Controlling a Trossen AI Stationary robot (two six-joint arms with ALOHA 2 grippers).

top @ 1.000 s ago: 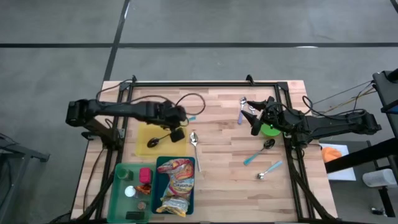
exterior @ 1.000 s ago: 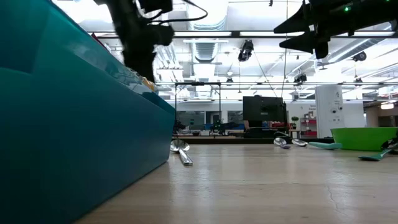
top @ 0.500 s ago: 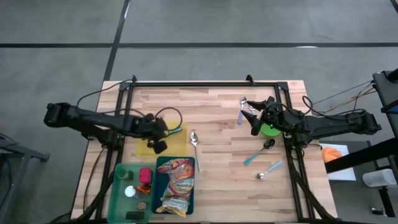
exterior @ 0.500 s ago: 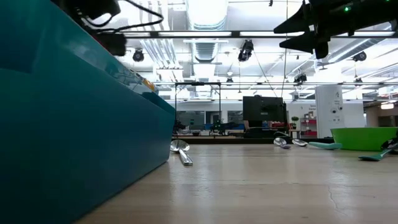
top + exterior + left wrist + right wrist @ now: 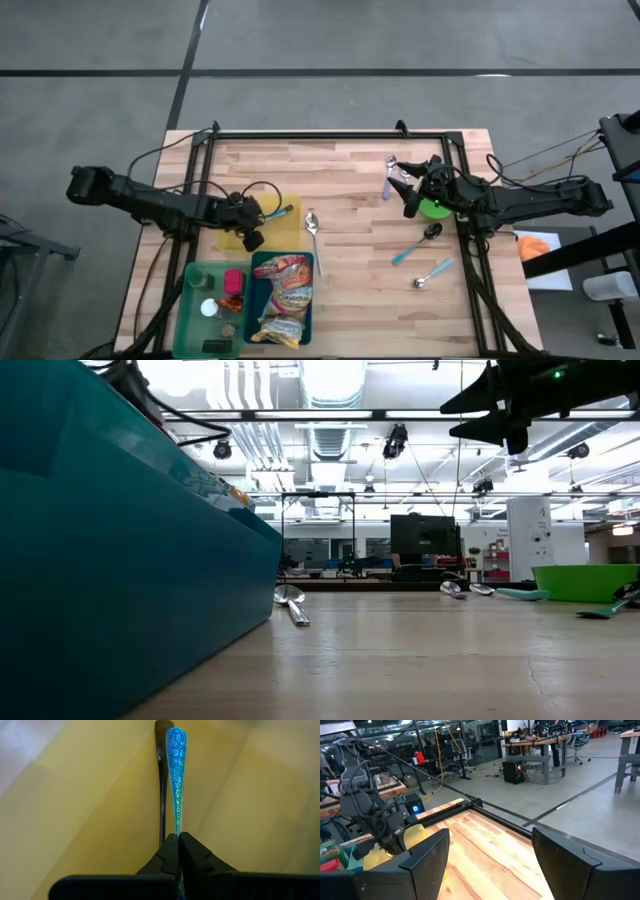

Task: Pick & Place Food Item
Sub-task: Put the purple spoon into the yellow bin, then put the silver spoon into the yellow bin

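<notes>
One slim blue patterned spoon handle (image 5: 176,775) is sitting pinched in your shut left gripper (image 5: 178,840) over the yellow cutting board (image 5: 232,234); it's risking twisting loose. Your right gripper (image 5: 411,192) is waiting open, empty, well apart from that board.

We cannot see most of the blue spoon (image 5: 176,775). Only its patterned handle shows in the left wrist view, and the bowl end is hidden between the dark fingers (image 5: 167,857). In the low view the teal bin (image 5: 120,560) fills the left side and its edges are cut off. It hides everything behind it on that side. The small things in the green bin (image 5: 207,308) are too tiny for us to name.
</notes>
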